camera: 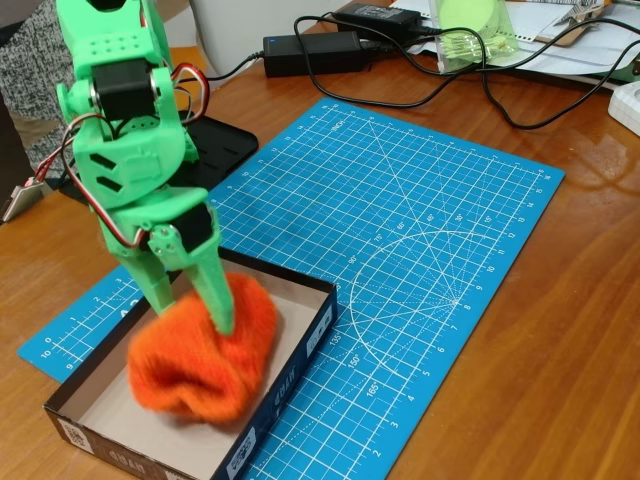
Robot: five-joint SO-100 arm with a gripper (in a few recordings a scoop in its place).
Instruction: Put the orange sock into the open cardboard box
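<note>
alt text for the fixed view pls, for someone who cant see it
A bright green robot gripper lets go of a fuzzy orange sock in the shallow dark-sided open cardboard box, which sits on a blue gridded cutting mat on a wooden table.

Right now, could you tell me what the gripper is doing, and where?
The gripper is letting go of the orange sock, in the open cardboard box.

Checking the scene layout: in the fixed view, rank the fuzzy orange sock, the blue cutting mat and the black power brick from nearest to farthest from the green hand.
1. Fuzzy orange sock: at the hand, its fingers pressed into it, in the box.
2. Blue gridded cutting mat: beside the hand, to the right.
3. Black rectangular power brick: far back, top of picture.
</note>
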